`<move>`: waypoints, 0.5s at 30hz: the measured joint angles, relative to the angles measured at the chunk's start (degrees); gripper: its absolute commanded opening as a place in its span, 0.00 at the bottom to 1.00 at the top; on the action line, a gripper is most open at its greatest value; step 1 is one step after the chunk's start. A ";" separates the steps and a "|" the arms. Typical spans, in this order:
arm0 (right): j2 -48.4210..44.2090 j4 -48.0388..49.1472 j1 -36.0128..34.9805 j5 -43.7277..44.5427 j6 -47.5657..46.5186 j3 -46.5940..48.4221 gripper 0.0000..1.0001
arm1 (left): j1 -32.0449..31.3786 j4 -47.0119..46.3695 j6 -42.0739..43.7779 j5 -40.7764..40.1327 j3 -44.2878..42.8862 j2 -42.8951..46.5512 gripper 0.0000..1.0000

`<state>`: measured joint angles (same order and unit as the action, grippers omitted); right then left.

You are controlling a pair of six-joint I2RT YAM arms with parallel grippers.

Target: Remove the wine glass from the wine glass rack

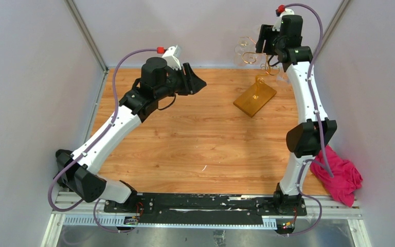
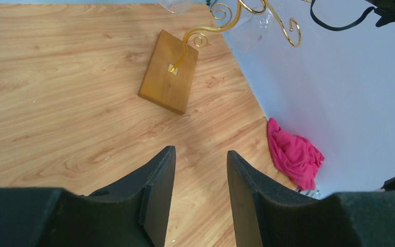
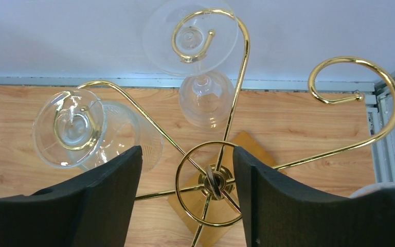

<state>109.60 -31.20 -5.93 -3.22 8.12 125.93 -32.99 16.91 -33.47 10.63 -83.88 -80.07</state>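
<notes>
The gold wire wine glass rack stands on its amber base at the back right of the table. At least three clear wine glasses hang upside down from its curled arms, among them one on the left arm and one on the far arm. They show faintly in the top view. My right gripper is open and empty. It hovers directly above the rack's top ring, with the jaws on either side of it and touching nothing. My left gripper is open and empty above the table, left of the rack.
A pink cloth lies at the table's right edge beside the right arm, and also shows in the left wrist view. White walls close in the back and both sides. One curled arm of the rack carries no glass.
</notes>
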 measured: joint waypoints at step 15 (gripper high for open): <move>0.26 0.33 0.87 0.02 -0.04 -1.01 0.38 | 0.00 -0.04 0.76 -0.59 1.07 -0.02 0.46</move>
<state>109.86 -30.87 -5.06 -3.20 8.08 124.92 -32.99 16.86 -32.71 10.04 -82.81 -80.09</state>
